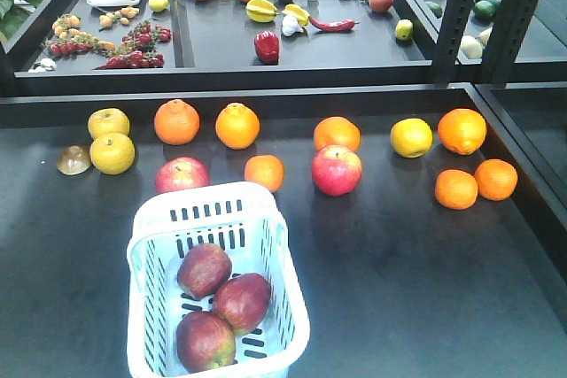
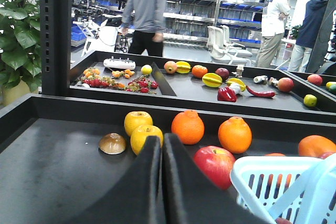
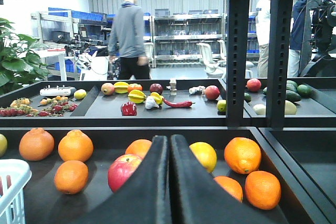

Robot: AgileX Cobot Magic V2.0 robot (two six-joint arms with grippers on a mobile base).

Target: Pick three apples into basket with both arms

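I count three dark maroon apples [image 1: 217,307] lying together in the basket [image 1: 288,245] at the lower left of the front view, so I judge the picking finished; what remains, if anything, is only to keep my arms clear and leave the load alone. Neither arm appears in that front view.

My left gripper [image 2: 161,148] fills the bottom centre of its wrist view, fingers pressed together with only a thin seam between them and nothing held. My right gripper [image 3: 169,148] looks the same at the bottom centre of its view: closed and empty.

The left wrist view catches the basket's slotted wall at its lower right, with a brighter red apple [image 2: 215,165] just beside it, but it shows almost nothing of the fruit inside. The right wrist view has only a sliver of the basket at its lower left edge; it shows the oranges [image 3: 242,155] and another bright red apple [image 3: 124,171] on the dark table [image 1: 425,281]. Only the front view looks down into the basket and confirms the count.
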